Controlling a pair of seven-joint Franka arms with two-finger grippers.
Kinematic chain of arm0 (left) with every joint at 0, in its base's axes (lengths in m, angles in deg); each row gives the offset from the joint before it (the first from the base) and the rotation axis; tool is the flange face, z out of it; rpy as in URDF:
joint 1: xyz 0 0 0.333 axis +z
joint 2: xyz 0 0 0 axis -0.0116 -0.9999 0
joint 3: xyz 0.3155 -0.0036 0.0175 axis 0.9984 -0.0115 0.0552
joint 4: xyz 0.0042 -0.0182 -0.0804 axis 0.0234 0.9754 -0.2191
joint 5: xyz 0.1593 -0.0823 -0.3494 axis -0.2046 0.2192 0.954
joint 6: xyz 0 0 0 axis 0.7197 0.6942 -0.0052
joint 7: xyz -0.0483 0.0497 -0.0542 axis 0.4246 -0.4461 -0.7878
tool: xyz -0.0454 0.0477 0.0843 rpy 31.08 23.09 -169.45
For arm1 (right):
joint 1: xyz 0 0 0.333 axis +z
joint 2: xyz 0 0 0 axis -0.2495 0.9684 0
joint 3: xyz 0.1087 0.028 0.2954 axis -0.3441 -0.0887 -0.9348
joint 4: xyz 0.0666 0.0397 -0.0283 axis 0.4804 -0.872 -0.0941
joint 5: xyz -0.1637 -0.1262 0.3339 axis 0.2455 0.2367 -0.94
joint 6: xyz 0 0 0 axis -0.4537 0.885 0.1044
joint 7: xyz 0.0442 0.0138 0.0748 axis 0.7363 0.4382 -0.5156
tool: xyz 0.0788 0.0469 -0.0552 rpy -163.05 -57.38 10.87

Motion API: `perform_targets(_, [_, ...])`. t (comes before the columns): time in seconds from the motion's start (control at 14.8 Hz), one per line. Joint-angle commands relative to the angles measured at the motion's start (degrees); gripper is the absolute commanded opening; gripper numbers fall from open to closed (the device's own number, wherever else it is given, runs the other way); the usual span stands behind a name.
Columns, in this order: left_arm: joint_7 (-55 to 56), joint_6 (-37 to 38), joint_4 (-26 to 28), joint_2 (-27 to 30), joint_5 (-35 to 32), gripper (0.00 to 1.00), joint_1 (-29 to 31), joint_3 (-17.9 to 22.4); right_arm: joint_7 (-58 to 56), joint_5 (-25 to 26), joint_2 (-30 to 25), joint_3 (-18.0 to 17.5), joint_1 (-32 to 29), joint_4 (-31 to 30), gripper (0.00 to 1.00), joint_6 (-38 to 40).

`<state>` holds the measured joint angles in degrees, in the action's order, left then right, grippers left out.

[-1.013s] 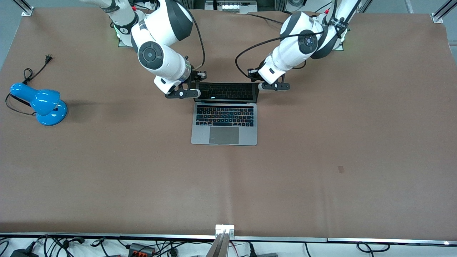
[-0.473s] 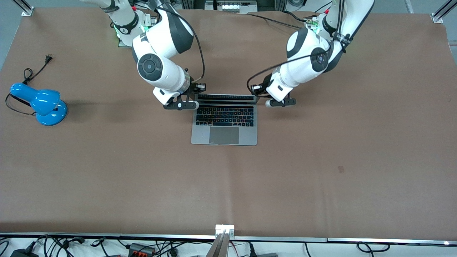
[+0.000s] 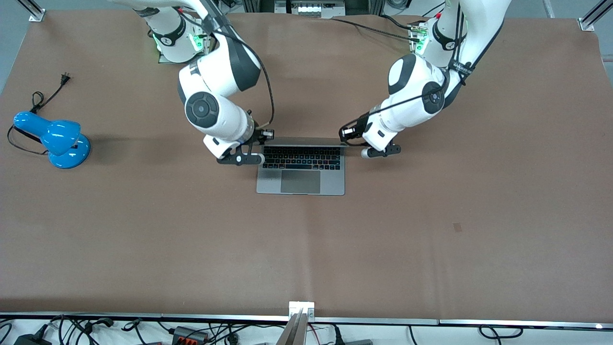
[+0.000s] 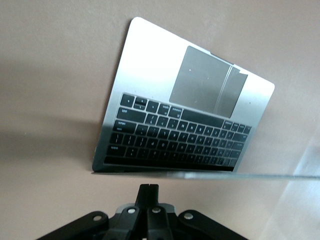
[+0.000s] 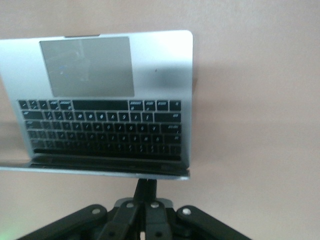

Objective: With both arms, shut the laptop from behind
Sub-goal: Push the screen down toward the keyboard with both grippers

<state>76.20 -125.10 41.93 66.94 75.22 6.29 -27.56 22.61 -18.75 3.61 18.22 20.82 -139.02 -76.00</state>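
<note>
Bench [image 3: 431, 230] brown, wide. Laptop [image 3: 300, 173] mid-bench, base flat, lid tipped well forward over keys, edge-on from front camera. Right arm [image 3: 215, 96] reaches down to lid corner at its end; right hand [image 3: 261, 139] against lid's back, fingers pressed together. Left arm [image 3: 421, 91] mirrors; left hand [image 3: 346, 135] at lid's corner, fingers pressed together. Blue lamp [image 3: 55, 139] at right arm's end of bench, well apart.

The front view looks steeply down from high across the counter [image 3: 431, 239], facing both arms' bases. Each wrist view looks close past its own gripper at the laptop [image 3: 300, 167], which all three views share.
</note>
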Motion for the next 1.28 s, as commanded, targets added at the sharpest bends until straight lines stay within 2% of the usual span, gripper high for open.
perform_targets(0.0, [-0.1, -0.4, -3.5, -4.1, -2.6, 0.0, -0.4, 0.7, -0.3, 1.2, 4.9, -0.3, -0.7, 4.4, 0.0, -1.4])
perform_targets(0.2, [-0.1, -0.6, -3.9, -6.2, -3.8, 0.0, -0.7, 1.8, -0.3, 2.2, 7.8, -0.3, -1.1, 4.6, 0.0, -5.5])
perform_targets(0.34, [-0.2, -3.5, -3.9, -8.4, -4.8, 0.0, -1.1, 2.0, -0.3, 3.2, 9.4, -0.3, -1.1, 4.6, 0.0, -7.8])
perform_targets(0.54, [-0.1, -4.8, -5.9, -12.3, -6.2, 0.0, -1.8, 2.3, -0.3, 3.3, 11.1, -0.2, -1.2, 4.7, 0.0, -9.3])
perform_targets(0.95, [0.0, -7.7, -7.1, -14.3, -7.6, 0.0, -11.1, 10.5, -0.1, 5.0, 14.9, 0.1, -1.2, 5.0, 0.0, -14.6])
perform_targets(1.22, [-0.2, -12.0, -7.1, -16.7, -7.8, 0.0, -12.6, 11.4, -0.1, 5.4, 15.7, 0.1, -1.2, 5.1, 0.0, -14.7])
